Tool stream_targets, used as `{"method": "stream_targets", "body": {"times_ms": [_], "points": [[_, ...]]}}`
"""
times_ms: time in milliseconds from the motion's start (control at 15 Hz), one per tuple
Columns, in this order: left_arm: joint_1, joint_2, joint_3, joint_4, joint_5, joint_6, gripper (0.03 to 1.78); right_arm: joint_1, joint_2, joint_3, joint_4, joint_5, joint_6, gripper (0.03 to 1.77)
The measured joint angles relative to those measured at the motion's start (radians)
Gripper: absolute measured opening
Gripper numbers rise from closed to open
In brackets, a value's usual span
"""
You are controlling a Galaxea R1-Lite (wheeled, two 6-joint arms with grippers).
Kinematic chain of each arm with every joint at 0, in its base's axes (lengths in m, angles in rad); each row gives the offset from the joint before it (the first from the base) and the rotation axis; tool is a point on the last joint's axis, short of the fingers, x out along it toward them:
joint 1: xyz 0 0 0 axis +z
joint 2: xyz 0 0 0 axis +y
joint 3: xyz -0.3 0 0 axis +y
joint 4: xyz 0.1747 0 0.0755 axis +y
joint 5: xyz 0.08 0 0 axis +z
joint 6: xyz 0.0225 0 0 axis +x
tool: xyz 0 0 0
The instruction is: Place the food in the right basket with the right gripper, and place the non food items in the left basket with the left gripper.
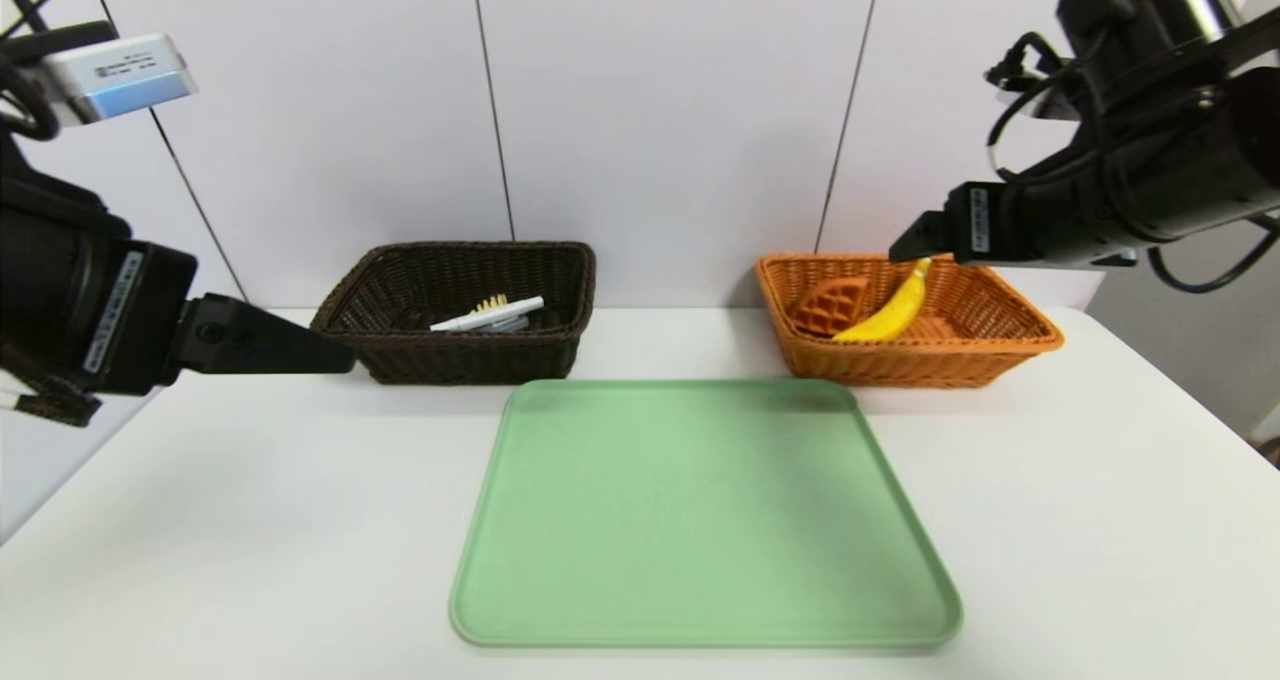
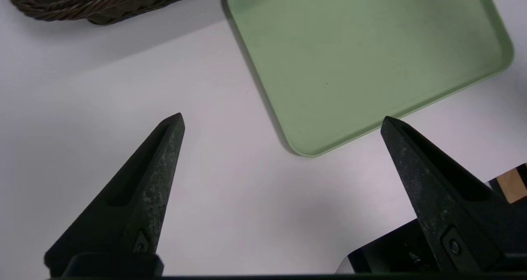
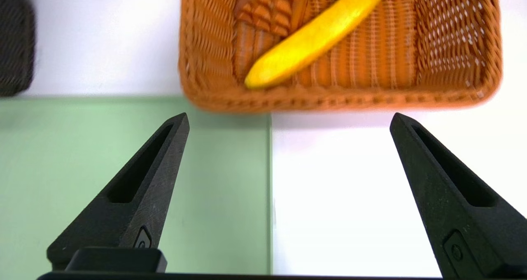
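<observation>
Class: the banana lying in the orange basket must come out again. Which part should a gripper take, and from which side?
Grip the banana at mid-length, coming from above, fingers across its width. It lies slanted, its upper end leaning on the basket's back wall and the waffle close beside it, so side approaches look blocked.

The green tray (image 1: 705,515) lies bare in the middle of the white table (image 1: 1100,520), so a gripper can sweep across it freely. The dark brown basket (image 1: 460,355) and the orange-tan basket (image 1: 900,360) stand at the far edge against the wall, with a clear strip of table between them and open table on both sides of the tray
</observation>
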Motion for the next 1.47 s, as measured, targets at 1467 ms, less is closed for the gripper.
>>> {"method": "stream_targets", "body": {"times_ms": [1467], "points": [[0.4,-0.951,0.711,0.001,0.158,0.066,1.69,-0.201,-1.112,0.833,0.003,-0.005,-0.108,1.69]]}}
